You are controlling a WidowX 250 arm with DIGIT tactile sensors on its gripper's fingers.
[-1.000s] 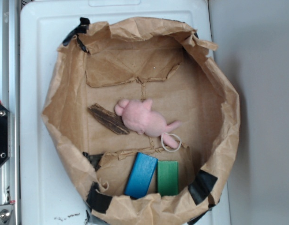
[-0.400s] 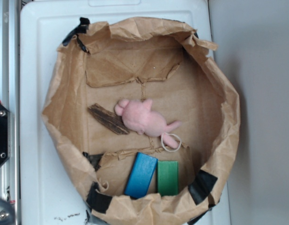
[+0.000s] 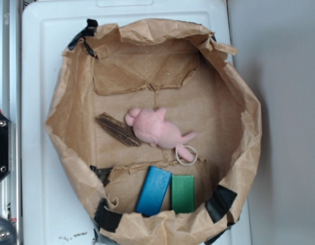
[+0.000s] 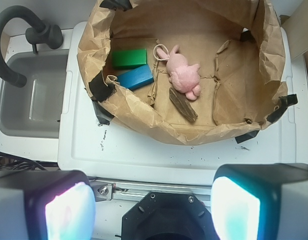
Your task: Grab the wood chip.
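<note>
Since the earlier frame nothing in the paper bag has shifted. Your gripper hangs released, fingers spread wide, high above the near edge of the white lid, well apart from the bag. The wood chip lies flat on the bag floor, touching the left side of the pink plush; the blue block and green block sit just beside each other

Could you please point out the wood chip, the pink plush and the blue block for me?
wood chip (image 3: 118,129), exterior view, middle of its grain.
pink plush (image 3: 157,129), exterior view, its body.
blue block (image 4: 136,77), wrist view, its top face.
</note>
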